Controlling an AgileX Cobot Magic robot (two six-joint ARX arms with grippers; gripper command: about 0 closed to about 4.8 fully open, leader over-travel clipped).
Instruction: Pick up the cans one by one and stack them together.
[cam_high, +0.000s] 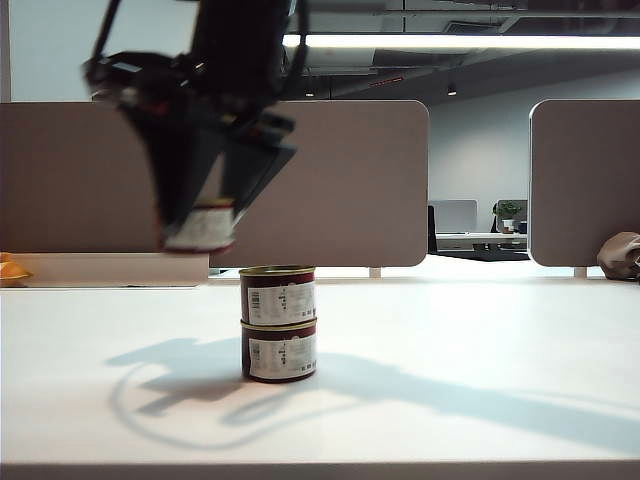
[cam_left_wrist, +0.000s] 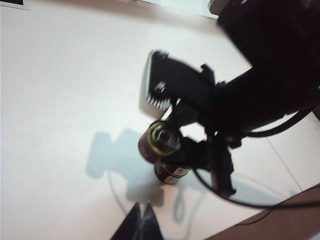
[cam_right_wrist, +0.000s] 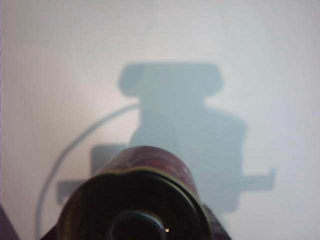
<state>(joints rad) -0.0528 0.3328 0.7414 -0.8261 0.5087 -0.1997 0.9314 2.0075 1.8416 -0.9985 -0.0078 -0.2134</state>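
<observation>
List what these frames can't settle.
- Held can, exterior view: motion-blurred, label unreadable; the right gripper covers its top.
- Same can, right wrist view: cut off by the frame edge; the gripper fingers are barely in frame.
- Stack of two cans, left wrist view: the right arm overlaps it.
- Left gripper: only its shut tips show.

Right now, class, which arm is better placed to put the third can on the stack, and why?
The right arm. Its tool already grips the third can in the air, up and to the left of the two-can stack. The left tool holds nothing, fingers together.
</observation>
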